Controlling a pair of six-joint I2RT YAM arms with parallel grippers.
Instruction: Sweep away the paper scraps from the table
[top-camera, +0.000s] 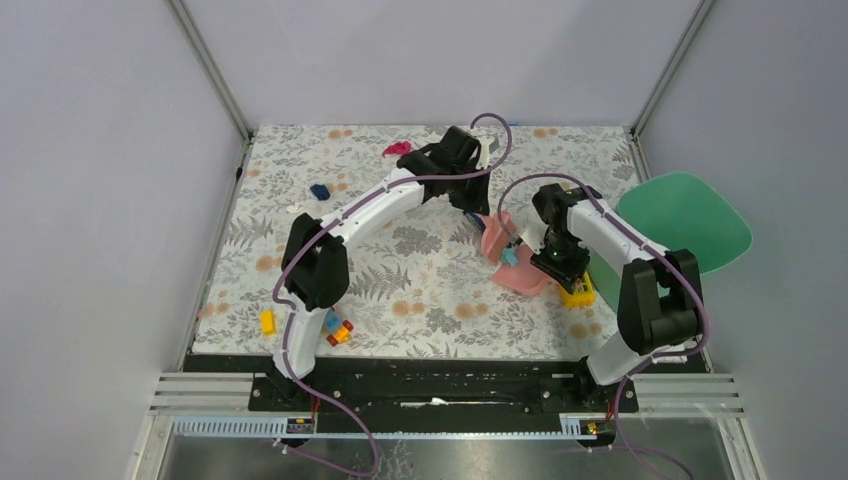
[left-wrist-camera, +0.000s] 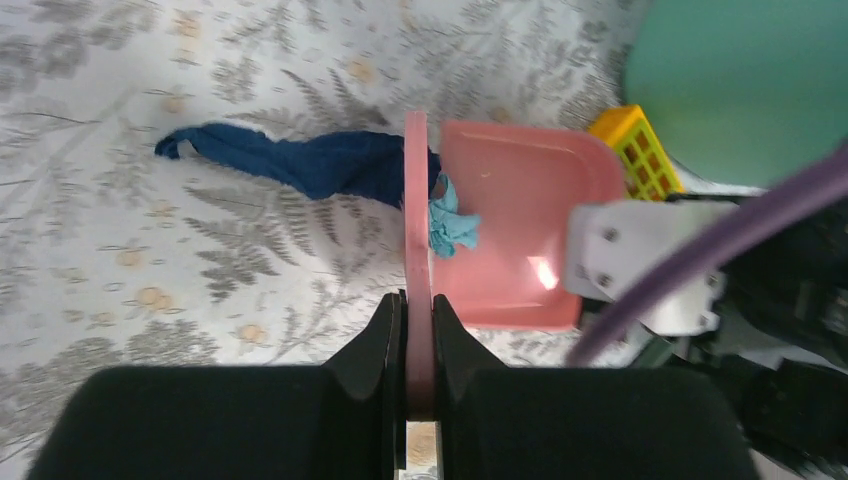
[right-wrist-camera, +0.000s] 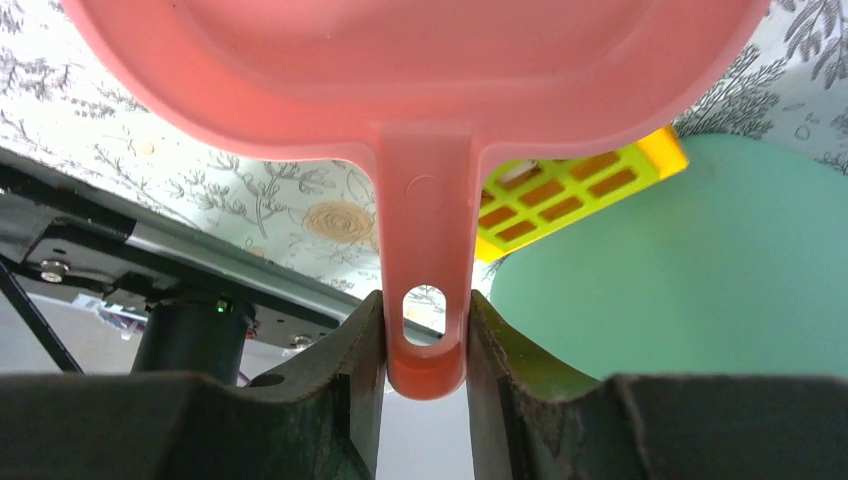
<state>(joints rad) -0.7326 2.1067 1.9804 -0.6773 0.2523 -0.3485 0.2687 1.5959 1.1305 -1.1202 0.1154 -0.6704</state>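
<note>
Beside pink scraper (left-wrist-camera: 417, 230), crumpled teal scrap (left-wrist-camera: 450, 222); left gripper (left-wrist-camera: 418, 330) pinches scraper; right gripper (right-wrist-camera: 425, 330) clamps dustpan (right-wrist-camera: 400, 60).

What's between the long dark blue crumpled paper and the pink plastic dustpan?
A thin pink plastic blade in the left claw, then a teal paper scrap on the pink dustpan, per the left wrist view.

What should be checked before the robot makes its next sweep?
1. Left gripper clamped on pink sweeper: ok.
2. Right gripper holding dustpan handle: ok.
3. Teal scrap fully inside dustpan: cannot tell, it sits at the mouth.
4. Dark blue scrap in dustpan: not ok, on the table beyond the sweeper.
5. Magenta scrap collected: not ok, lying far off on the table.
</note>
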